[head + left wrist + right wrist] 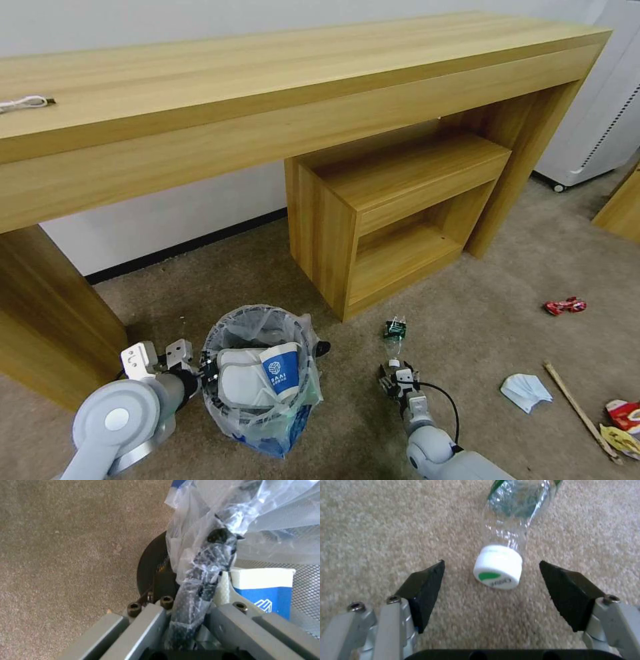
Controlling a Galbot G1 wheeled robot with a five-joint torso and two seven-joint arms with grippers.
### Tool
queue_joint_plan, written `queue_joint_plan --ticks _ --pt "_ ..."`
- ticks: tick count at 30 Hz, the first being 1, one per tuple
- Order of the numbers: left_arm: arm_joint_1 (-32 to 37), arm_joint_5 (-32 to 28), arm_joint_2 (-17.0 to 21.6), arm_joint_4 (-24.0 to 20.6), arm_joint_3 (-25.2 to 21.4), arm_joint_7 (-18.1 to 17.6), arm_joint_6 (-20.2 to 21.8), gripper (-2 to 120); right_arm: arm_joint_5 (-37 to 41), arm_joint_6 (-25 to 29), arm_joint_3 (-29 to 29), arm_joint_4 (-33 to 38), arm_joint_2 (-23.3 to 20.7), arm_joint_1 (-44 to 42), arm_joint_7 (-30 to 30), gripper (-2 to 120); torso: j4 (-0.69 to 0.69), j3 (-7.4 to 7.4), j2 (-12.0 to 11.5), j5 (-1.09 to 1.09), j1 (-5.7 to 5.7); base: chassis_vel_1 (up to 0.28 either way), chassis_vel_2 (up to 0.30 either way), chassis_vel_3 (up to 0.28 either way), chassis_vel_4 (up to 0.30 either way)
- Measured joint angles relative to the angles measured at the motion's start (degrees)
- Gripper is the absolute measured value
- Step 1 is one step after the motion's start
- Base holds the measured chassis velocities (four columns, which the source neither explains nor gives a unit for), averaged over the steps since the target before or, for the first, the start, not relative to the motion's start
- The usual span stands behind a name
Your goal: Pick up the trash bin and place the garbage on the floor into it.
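The left gripper (200, 371) is clamped on the bagged rim of the trash bin (263, 380), which sits on the beige carpet (480, 347) near the desk leg (47, 313). The right gripper (491, 585) hangs low with fingers spread either side of a crushed plastic bottle's (511, 530) white cap (498, 570), open carpet all round it

long wooden desk (280, 100) against the wall, white cable (23, 103) on top, open wooden cabinet (393, 213) underneath, white appliance (593, 120) far right
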Motion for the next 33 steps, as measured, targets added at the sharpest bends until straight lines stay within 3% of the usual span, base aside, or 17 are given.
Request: queue_joint_plan --ticks 10,17,19,33 --pt "0.0 0.2 -0.1 0.1 0.1 0.1 0.0 0 -0.5 0.1 0.0 -0.7 0.2 0.4 0.0 79 0.0 0.0 0.0 0.0 0.0 0.0 0.0 0.0 0.0" --pt "0.0 0.2 -0.1 0.1 0.1 0.1 -0.1 0 -1.0 0.3 0.5 -0.9 0.3 -0.1 0.1 62 0.0 0.0 0.0 0.0 0.0 0.0 0.0 0.0 0.0" --pt "0.1 0.2 -0.1 0.0 0.1 0.1 -0.1 0 -1.2 0.4 0.8 -1.1 0.2 -0.2 0.1 50 0.0 0.0 0.0 0.0 0.0 0.0 0.0 0.0 0.0" --pt "0.4 0.3 -0.3 -0.1 0.0 0.3 -0.1 0 -2.2 1.6 0.6 -3.4 1.9 0.5 -0.4 39 0.0 0.0 0.0 0.0 0.0 0.0 0.0 0.0 0.0"
